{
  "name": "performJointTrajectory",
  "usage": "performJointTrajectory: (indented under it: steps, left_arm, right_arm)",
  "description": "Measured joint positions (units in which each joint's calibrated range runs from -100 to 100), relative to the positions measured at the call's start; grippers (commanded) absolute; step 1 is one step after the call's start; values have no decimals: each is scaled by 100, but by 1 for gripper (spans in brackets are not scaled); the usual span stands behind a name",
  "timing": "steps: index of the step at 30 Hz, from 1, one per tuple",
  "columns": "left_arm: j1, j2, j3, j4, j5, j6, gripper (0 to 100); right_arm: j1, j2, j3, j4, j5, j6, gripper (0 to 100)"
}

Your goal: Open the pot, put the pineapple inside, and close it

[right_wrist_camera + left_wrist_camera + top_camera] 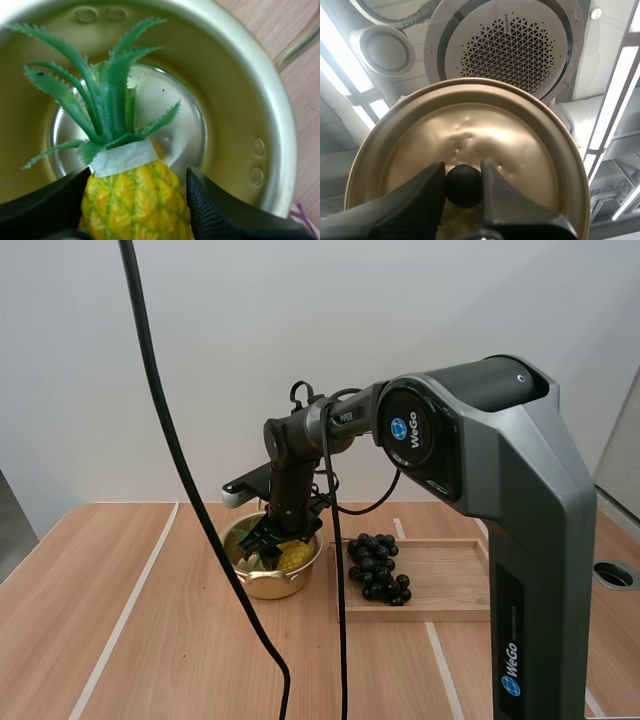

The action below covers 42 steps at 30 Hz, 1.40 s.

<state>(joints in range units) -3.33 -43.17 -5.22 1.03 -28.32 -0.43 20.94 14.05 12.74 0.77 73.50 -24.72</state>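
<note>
Our right gripper (139, 175) pinches the pineapple (135, 207) inside the pot (280, 150); our left gripper (463, 172) pinches the lid (470, 125) by its knob (463, 189). If the pineapple is released upright, its leaves (107, 95) could block the lid.

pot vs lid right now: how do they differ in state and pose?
1. The pot sits on the table; the lid is off it, in the left gripper, pinched by its black knob.
2. The pot stands open with the pineapple inside, the right gripper closed on the fruit; the lid covers nothing.

Shared: both are round, gold-coloured metal.
</note>
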Motion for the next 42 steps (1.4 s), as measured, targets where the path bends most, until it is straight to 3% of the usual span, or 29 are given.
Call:
performJointTrajectory:
  steps: [4, 5, 8, 12, 13, 33, 42]
  left_arm:
    - [0, 0, 0, 0, 15, 0, 0]
    - [0, 0, 0, 0, 15, 0, 0]
    - [0, 4, 0, 0, 15, 0, 0]
    - [0, 15, 0, 0, 19, 0, 0]
    - [0, 15, 0, 0, 19, 0, 0]
    - [0, 28, 0, 12, 51, 0, 0]
    - [0, 28, 0, 12, 51, 0, 0]
  right_arm:
    - [0, 0, 0, -32, 36, 0, 0]
    - [0, 0, 0, -32, 36, 0, 7]
    - [0, 0, 0, -32, 36, 3, 40]
    - [0, 0, 0, -77, 36, 11, 96]
    - [0, 0, 0, -77, 36, 11, 100]
    - [0, -875, 0, -160, -946, 11, 100]
    - [0, -1739, 0, -544, -1002, 40, 100]
